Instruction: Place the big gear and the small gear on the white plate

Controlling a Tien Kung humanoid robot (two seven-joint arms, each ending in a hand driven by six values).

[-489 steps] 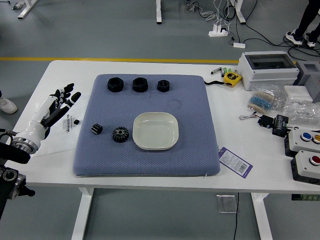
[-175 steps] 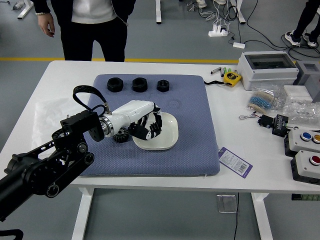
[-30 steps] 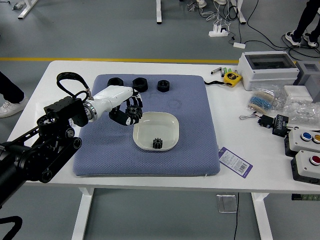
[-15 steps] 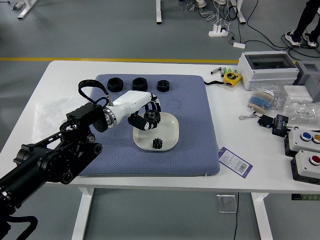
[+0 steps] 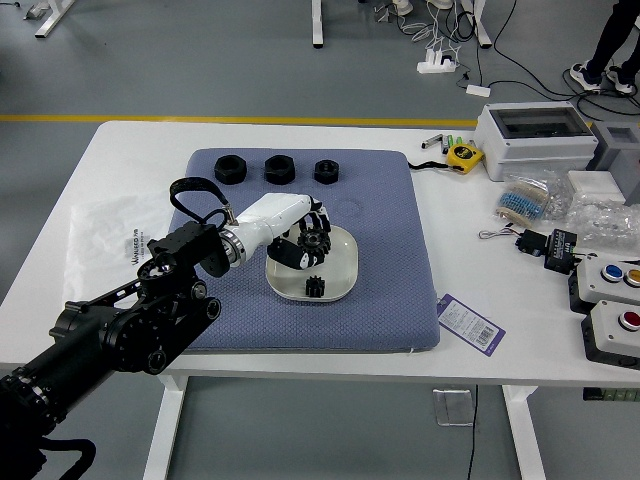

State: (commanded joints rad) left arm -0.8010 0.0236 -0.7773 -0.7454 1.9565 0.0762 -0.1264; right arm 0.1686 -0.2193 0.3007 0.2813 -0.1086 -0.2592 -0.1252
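Can make out dark lettering on the clear bag (image 5: 110,240) at the left of the table, turned sideways and too small to read for certain. Can also find a barcode (image 5: 486,336) and fine, unreadable print on the purple-and-white label (image 5: 465,321) beside the mat's right edge. Compared with the last earlier picture, find the left hand (image 5: 294,246) slightly farther right and closer to the table's near edge, with the bag's lettering uncovered by the arm. See the big gear (image 5: 315,242) gripped in that hand's fingers, over the far part of the white plate (image 5: 345,268); cannot tell about contact with the plate. See the small gear (image 5: 315,287) lying on the plate near its near rim, just as before. Behind the plate, along the far part of the blue-gray mat (image 5: 390,250), notice three black nuts (image 5: 280,169) in a row. Farther right, see a yellow tape measure (image 5: 464,157), a white box (image 5: 535,145), crumpled clear packaging (image 5: 605,222), a black connector (image 5: 560,251) and two button boxes (image 5: 612,335). Blocked by hand and forearm: view of the plate's far-left part and some of the mat.
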